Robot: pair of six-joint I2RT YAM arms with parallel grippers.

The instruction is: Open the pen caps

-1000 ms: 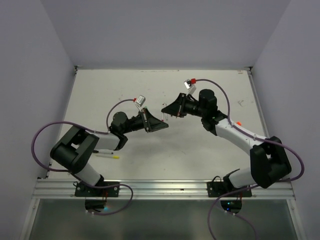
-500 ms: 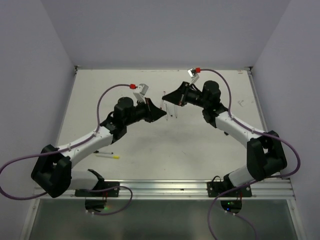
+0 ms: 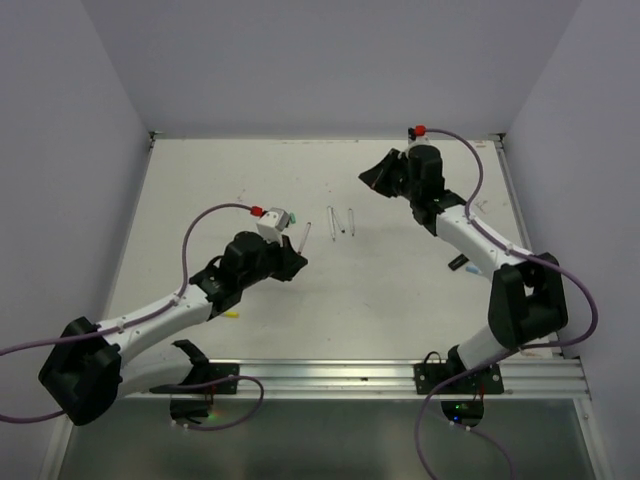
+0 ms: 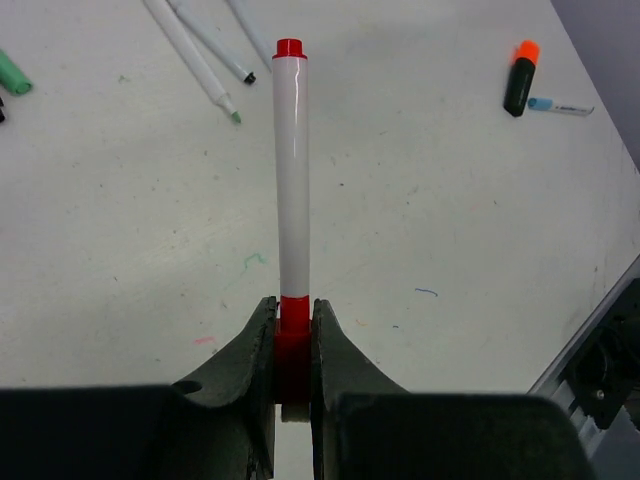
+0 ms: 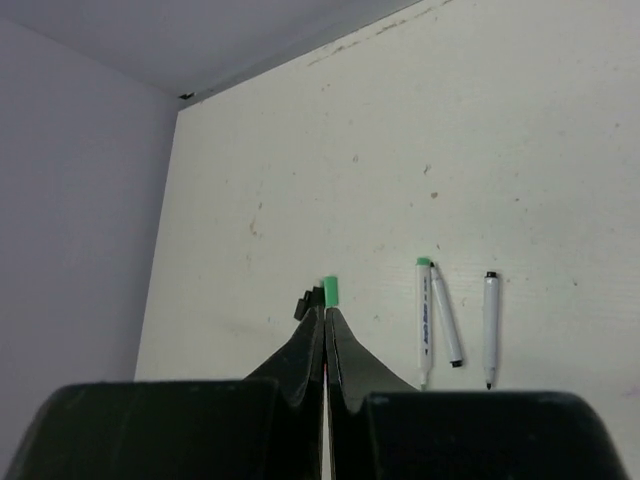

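Grip first: my left gripper (image 4: pixel 291 328) is pinching the red pen (image 4: pixel 291 180) by the red cap (image 4: pixel 293 308) at its near end. At least I take that red sleeve for the cap, since the far end shows only a flat red plug. The white barrel stands straight out toward twelve o'clock in my left wrist view, clear of the table (image 4: pixel 450 230). I judge that I hold it this way so my other arm can get hold of the free barrel and pull the two apart.

My right gripper (image 5: pixel 325 314) has its jaws pressed together on nothing, and in the top view it sits off toward one o'clock on the table, well apart from the pen.

Three pen caps lie loose just past its tips: a green cap (image 5: pixel 328 290) and, beside it at nine o'clock, two black caps (image 5: pixel 305 301). Their pens lie at three o'clock from there, side by side with bare nibs: a green-ended pen (image 5: pixel 423 320), a second pen (image 5: pixel 446 330) leaning across it, and a black-ended pen (image 5: pixel 490 330) just apart. To me that looks like finished work set aside.

At two o'clock in the left wrist view lies an orange-topped black piece (image 4: pixel 519 80), with a short white stub (image 4: pixel 562 106) at its foot.

Blue lettering runs along the green-ended pen's barrel and along the stub, but both are too small to read.
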